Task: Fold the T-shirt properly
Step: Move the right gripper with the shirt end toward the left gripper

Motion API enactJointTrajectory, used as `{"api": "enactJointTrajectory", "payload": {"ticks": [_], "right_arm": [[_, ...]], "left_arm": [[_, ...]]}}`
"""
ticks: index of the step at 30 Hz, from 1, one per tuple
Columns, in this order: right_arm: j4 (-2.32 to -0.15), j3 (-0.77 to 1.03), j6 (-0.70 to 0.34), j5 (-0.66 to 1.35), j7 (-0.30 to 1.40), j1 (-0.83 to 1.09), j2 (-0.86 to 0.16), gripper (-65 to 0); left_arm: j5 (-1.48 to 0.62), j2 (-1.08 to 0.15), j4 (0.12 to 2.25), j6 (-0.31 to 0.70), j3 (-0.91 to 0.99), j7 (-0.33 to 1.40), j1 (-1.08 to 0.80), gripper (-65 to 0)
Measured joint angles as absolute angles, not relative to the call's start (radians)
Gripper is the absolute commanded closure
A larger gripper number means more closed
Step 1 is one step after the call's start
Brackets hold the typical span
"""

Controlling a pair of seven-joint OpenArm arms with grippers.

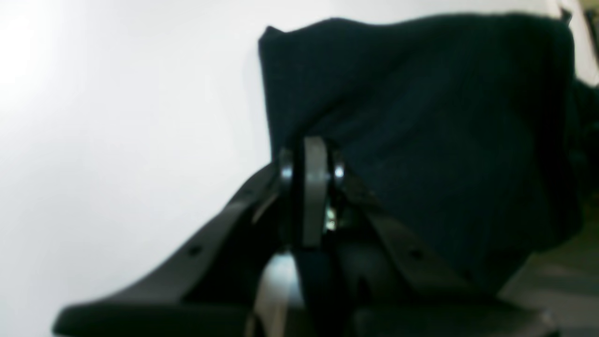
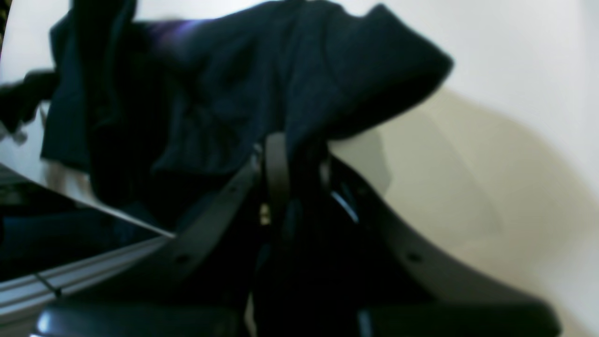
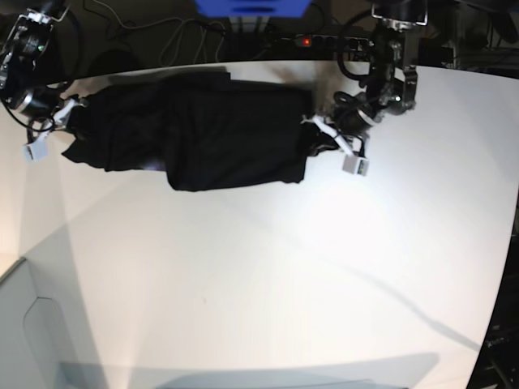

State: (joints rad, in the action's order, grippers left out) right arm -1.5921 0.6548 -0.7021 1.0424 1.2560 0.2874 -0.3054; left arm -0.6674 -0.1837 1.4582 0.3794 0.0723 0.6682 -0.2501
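T-shirt [image 3: 219,134], 1 black garment, lies stretched between 2 claws, left claw [image 3: 318,138] and right claw [image 3: 71,113], each clenched on it.

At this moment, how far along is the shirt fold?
Done: in the base view the T-shirt lies on the white table as a long band, its sides apparently turned in. In hand: the left gripper is shut on one end of the cloth and the right gripper is shut on the other end, which looks bunched. Left: bringing the ends together into a compact, flat stack.
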Motion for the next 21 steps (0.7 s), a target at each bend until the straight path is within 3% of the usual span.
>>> {"api": "enactJointTrajectory", "payload": {"ticks": [11,21], "right_arm": [[-2.010,0.646,-0.699,1.053,1.269,0.376,-0.159,0.0],[-2.015,0.529,-0.699,1.042,1.353,0.358,-0.118,0.0]], "left_arm": [[-0.658,-0.171,1.434,0.386,0.073,0.650,-0.238,-3.0],[-0.658,-0.171,1.433,0.386,0.072,0.648,-0.238,-3.1]]}}
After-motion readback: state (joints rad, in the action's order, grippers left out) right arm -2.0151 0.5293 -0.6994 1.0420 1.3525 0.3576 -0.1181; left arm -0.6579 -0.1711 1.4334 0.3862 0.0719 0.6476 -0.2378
